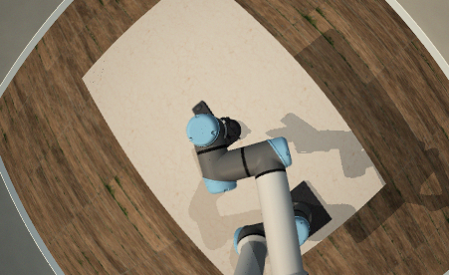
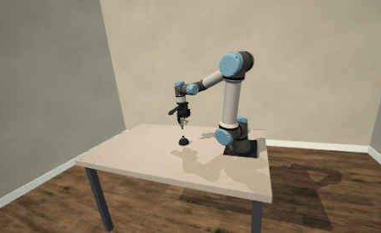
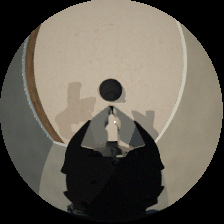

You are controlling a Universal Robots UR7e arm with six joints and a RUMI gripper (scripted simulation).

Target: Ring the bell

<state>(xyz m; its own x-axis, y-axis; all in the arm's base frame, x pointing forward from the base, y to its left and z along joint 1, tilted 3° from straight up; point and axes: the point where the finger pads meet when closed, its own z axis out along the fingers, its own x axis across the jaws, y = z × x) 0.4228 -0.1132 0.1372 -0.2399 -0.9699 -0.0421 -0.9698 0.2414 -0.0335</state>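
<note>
One bell [image 2: 183, 141] seated on desk [image 2: 122, 157], directly below tool [image 2: 182, 123], gap between. Tool narrow, nothing held. Straight vertical descent advised; button centred under closed tips, side push avoided, bell kept unmoved.

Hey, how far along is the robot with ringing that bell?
Early. Done: the gripper is shut, holding nothing, and sits above the bell. In hand: it hangs in the air, clear of the bell's button. Left: press the button fully down, then lift off, leaving the bell in place on the table.
</note>
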